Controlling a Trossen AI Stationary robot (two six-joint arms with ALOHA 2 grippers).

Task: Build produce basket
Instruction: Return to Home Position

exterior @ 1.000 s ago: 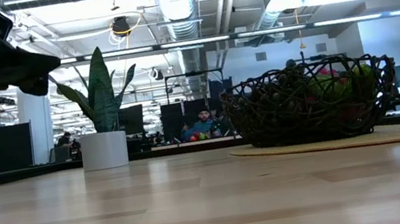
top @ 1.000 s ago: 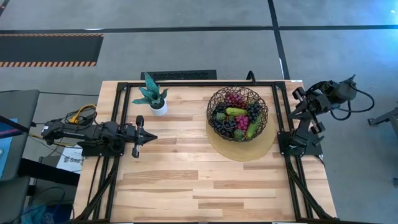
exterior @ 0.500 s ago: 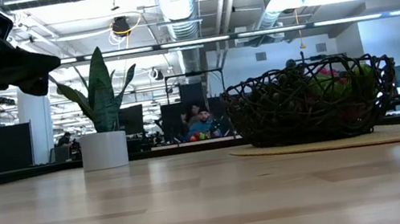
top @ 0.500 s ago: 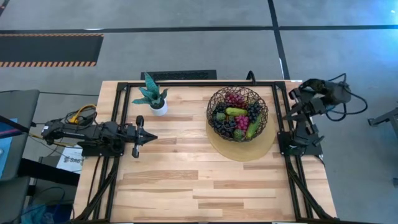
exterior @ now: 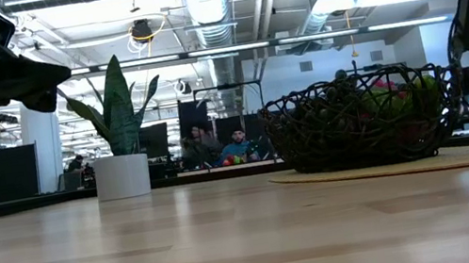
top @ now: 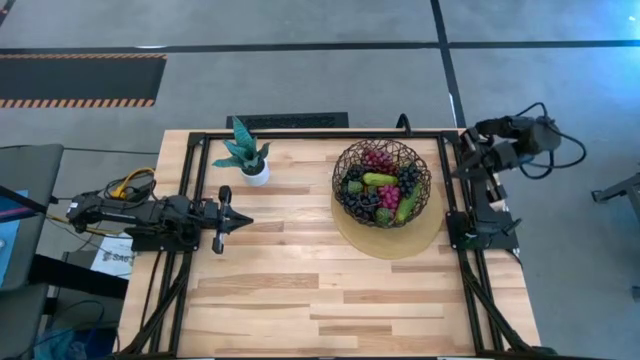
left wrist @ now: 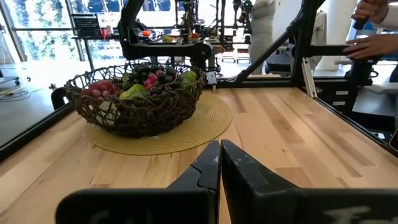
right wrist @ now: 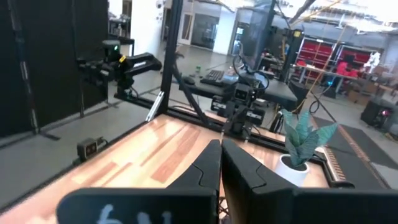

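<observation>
Table (top: 300, 290): pale wood planks with black frame rails; an open workshop lies behind, with people (exterior: 237, 144) seated far off.
Basket (top: 337, 182): sits on a tan disc (top: 420, 236) on the table's right half, filled with produce (top: 380, 180).
Plant (top: 246, 157): left of the basket.
Left hand (left wrist: 220, 147): fingers together, empty, at the left edge.
Right hand (right wrist: 220, 148): fingers together, empty, raised at the right edge.

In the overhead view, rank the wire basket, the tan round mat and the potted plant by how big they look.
1. Tan mat: slightly the widest, though partly covered.
2. Wire basket: a close second, sitting on the mat.
3. Potted plant: clearly smallest.
</observation>
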